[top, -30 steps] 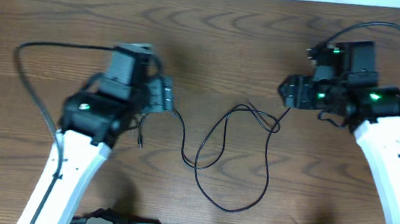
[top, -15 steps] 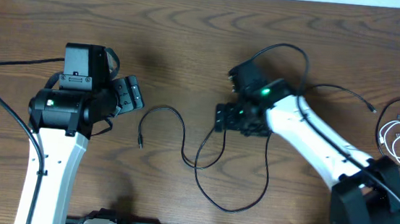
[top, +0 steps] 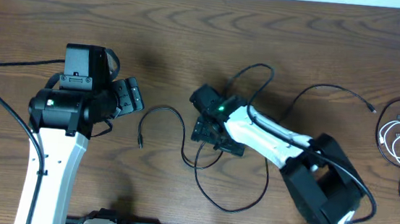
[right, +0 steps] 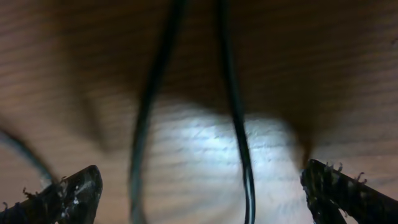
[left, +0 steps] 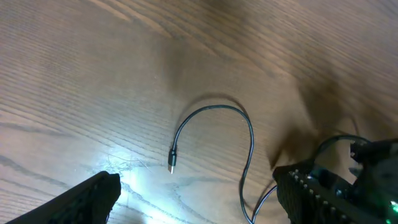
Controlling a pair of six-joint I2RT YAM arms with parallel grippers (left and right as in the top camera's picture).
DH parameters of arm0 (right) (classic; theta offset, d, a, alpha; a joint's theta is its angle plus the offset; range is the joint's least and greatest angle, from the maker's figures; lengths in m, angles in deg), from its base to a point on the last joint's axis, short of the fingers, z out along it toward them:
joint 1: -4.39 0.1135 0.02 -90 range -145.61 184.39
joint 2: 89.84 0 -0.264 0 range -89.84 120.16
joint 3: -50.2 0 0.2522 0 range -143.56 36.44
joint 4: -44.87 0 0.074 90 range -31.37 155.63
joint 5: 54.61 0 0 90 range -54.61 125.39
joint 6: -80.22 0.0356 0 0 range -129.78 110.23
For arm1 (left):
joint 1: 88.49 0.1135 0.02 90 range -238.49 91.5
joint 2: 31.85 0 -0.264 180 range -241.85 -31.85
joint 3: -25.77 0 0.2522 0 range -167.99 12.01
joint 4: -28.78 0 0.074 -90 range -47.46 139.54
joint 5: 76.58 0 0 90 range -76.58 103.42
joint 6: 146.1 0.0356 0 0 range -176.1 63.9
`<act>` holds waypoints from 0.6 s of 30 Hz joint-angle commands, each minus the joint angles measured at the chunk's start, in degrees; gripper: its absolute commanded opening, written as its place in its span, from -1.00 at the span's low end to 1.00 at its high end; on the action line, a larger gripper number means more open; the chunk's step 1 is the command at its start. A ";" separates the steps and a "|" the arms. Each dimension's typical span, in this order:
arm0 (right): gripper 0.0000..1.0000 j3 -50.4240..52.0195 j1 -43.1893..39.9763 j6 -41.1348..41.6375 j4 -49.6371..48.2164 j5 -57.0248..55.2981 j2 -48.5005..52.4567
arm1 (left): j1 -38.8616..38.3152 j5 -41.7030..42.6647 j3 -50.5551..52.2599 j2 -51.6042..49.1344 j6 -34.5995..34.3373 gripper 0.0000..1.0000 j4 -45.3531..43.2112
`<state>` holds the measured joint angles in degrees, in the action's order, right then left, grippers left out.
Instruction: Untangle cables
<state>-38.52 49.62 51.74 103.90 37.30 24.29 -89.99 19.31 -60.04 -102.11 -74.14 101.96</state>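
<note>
**On the table point(top: 192, 39), ctr: R gripper point(top: 207, 136) wide open over the black cable point(top: 229, 208)**

At mid-table your R gripper is down close to the long black cable, jaws spread wide. In the R wrist view two blurred black strands run up btwn the fingers point(right: 68, 193). Neither pad touches them, so nothing is pinched. You can't tell from that view whether both strands are the same cord.

From overhead, the cable's plug end point(top: 140, 141) lies left of ctr. The cord arcs up and over to the right, passes under the R gripper, then swings out in a wide loose loop toward the near edge.

Your L gripper point(top: 134, 96) is off to the left, near that plug end but apart from it, jaws wide w/ nothing in them. In the L wrist view the plug lies on bare wood ahead of the fingers point(left: 93, 193).

At the far right, a second black cable point(top: 347, 92) lies w/ its small plug pointing left. A coiled white cable point(top: 394, 146) sits by the table edge, well apart from both grippers.
</note>
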 commanded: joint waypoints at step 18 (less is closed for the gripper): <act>-0.61 -0.39 0.61 2.05 2.78 -12.81 0.28 | 0.31 0.15 -0.50 -0.17 -0.24 0.72 0.20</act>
<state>-38.85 51.70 54.80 105.37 31.70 24.88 -89.99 19.34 -60.04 -102.15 -74.14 101.98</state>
